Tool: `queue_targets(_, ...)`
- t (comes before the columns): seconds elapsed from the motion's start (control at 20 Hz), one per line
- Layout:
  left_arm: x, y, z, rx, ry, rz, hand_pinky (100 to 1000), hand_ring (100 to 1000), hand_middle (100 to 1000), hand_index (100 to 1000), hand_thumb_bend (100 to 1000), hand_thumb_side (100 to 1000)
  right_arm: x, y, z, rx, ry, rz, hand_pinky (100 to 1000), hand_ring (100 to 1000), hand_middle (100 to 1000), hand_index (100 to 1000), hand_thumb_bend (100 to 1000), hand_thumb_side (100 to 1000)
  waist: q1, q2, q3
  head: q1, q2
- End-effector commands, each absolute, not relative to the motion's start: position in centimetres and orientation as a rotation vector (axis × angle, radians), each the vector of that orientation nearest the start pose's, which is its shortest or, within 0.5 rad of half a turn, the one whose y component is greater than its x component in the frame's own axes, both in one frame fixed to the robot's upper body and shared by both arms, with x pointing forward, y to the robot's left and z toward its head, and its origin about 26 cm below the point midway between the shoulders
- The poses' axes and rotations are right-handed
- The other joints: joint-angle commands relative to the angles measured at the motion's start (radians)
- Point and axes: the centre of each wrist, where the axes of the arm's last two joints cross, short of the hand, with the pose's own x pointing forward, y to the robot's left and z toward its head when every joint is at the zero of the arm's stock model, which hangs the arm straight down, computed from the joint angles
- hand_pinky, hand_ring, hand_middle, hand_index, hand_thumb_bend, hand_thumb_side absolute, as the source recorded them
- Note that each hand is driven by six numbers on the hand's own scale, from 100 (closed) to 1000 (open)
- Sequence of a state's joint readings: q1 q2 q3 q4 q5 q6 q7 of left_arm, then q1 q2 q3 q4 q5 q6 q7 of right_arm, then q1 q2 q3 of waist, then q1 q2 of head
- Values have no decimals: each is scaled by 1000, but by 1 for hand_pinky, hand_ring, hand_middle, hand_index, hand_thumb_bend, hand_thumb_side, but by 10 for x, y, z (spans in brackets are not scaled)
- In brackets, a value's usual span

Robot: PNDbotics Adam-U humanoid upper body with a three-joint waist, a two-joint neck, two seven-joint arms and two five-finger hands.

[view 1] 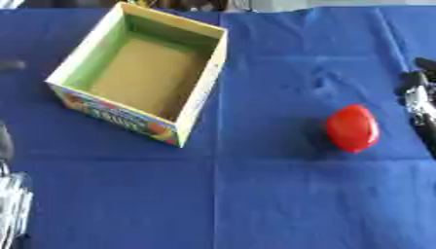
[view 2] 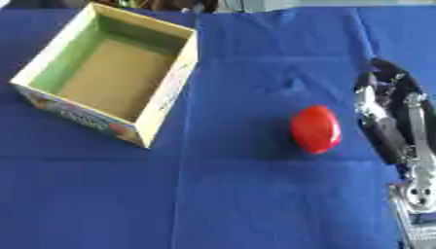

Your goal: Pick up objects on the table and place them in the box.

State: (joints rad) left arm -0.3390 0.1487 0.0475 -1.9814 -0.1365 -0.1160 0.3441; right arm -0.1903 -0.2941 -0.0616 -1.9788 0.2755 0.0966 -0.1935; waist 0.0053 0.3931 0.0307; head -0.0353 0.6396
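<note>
A red egg-shaped object (view 1: pixel 352 128) lies on the blue cloth, right of centre. An open cardboard box (view 1: pixel 95 56) with green inner walls and a brown floor stands at the upper left; nothing shows inside it. My right hand (view 2: pixel 388 114) hangs just right of the red object, fingers stretched out and apart from it, holding nothing. At the lower left edge of the left eye view a silver and dark part of my left hand (view 1: pixel 10 199) shows, too blurred to read.
The blue cloth (view 1: pixel 255 194) covers the whole table, with fold lines crossing it. A small dark smudge (view 1: pixel 12 64) lies at the left edge beside the box.
</note>
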Motion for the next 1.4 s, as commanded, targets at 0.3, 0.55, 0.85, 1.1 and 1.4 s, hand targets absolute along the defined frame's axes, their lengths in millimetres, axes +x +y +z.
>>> queue_targets(0.3,304,240,202,347,-2478,155,605,868,826,739,100,998,288,-288,178,-732,-2071,242,663,687,730,906,100,900,-3,-19,-1,-7,-4)
queue_targets(0.55,304,242,202,356,-2473,138,605,868,827,740,100,997,289,-288,186,-804,-2014,429,696,719,766,932,100,955,-19,-24,-4,-11,3)
queue_targets(0.85,303,243,201,361,-2468,122,605,869,826,740,100,997,288,-283,188,-874,-1901,694,746,763,760,948,284,1000,-26,-29,1,-23,8)
queue_targets(1.1,303,243,201,357,-2464,115,605,869,827,739,100,996,289,-289,200,-978,-1826,869,765,781,790,966,307,1000,-25,-33,4,-32,10)
queue_targets(1.4,303,240,200,340,-2461,121,605,870,827,739,100,996,288,-318,247,-1068,-1584,1182,764,796,808,992,538,815,-11,-34,7,-44,9)
